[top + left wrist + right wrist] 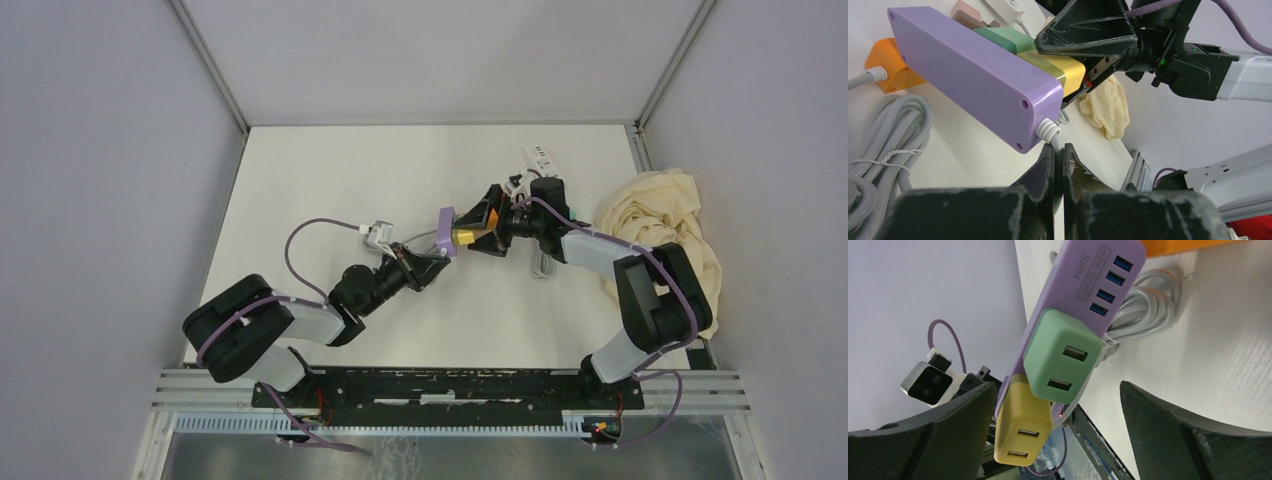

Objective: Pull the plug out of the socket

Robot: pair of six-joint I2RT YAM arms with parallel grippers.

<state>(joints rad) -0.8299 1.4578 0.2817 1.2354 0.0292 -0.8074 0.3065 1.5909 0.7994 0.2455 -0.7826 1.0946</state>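
Above the middle of the worktop (330,180), the purple socket strip (446,230) sits at a tilt between the two arms. The left end effector (1058,150) is fully closed, its fingertips pinching the grey cord (1050,131) just where it leaves the strip's end. A yellow plug (1023,425) sits in the strip nearest that end, with a green plug (1063,357) touching beside it; an orange block lies on the worktop beyond the strip. The right end effector (1058,387) is spread wide, one finger to each side of the green and yellow plugs, gripping neither. A coiled grey cable (1143,310) lies on the worktop under the strip. A cream cloth (660,225) is bunched at the right edge, and a white strip (540,157) lies near the far right corner.
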